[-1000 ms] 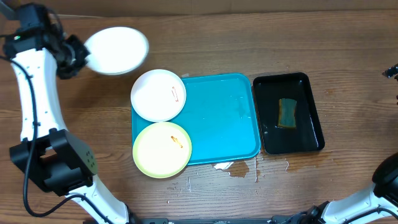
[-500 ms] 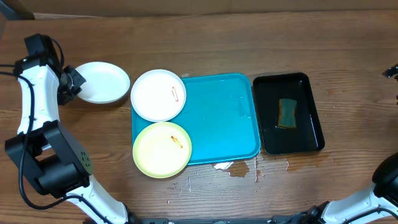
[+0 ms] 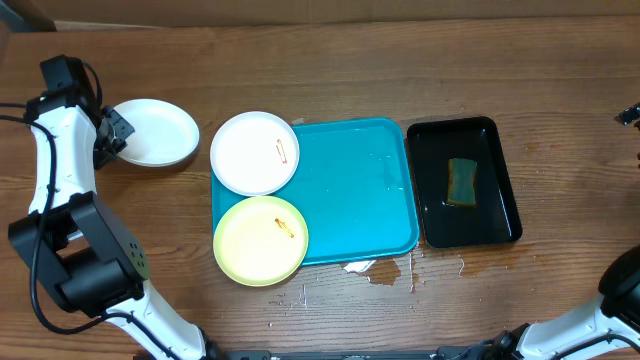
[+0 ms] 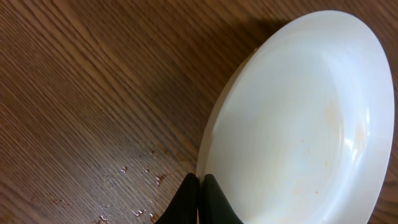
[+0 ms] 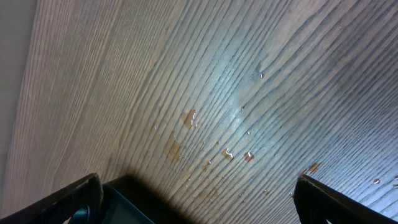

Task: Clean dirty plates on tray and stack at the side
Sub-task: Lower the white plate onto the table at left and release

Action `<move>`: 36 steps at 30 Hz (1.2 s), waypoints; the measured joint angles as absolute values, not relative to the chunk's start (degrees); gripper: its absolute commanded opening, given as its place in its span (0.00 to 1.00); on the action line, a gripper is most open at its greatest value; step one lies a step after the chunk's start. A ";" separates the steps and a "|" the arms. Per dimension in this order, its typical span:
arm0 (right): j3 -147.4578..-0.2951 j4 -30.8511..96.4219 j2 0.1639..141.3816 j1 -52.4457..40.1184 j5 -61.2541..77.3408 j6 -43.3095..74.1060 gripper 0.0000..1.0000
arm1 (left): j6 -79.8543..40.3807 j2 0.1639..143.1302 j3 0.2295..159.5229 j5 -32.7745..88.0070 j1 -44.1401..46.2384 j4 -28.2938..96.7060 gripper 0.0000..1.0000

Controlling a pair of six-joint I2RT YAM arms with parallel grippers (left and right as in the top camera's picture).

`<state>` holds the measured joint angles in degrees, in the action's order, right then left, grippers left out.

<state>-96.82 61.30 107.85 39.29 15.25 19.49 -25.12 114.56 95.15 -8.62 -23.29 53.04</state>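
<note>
Seen from overhead, a wooden worktop is shown with a turquoise tray at its middle, the tray's long axis running left to right across the picture. One white plate is set well to the left of the tray, face up, and is pinched at its left rim by the left gripper, whose jaws are closed narrowly on the edge. Whether the plate rests fully on the wood cannot be told. In the left wrist view its bowl looks nearly clean (only a faint tint is seen). A second white plate and a yellow-green plate are seen overlapping the tray's left corners, each face up and each marked with a small orange-red smear. Being round, the plates have no long axis. A sponge is lying in a black tray to the right. The right gripper is held wide and empty above bare, damp wood. The task is judged about a third done: two plates are left to be cleaned and stacked.
</note>
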 measured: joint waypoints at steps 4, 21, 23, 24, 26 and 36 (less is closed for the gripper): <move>-96.82 61.28 107.85 39.29 15.25 19.49 1.00 | -24.80 116.14 95.15 -8.67 -23.29 52.95 0.22; -96.79 57.21 107.85 39.29 16.93 21.58 1.00 | -10.81 116.49 95.13 17.89 -23.29 54.00 1.00; -96.82 56.97 107.85 39.29 20.29 23.94 1.00 | -8.73 116.49 95.13 23.77 -23.29 55.18 1.00; -96.82 57.45 107.85 39.27 21.98 24.88 1.00 | -7.70 116.49 95.13 27.00 -23.27 55.75 1.00; -96.82 57.69 107.85 39.22 24.56 26.28 1.00 | -6.37 116.49 95.13 31.51 -23.22 56.36 0.99; -96.82 67.42 107.85 38.63 36.32 25.67 1.00 | -6.28 107.70 95.04 33.28 -16.53 58.59 0.96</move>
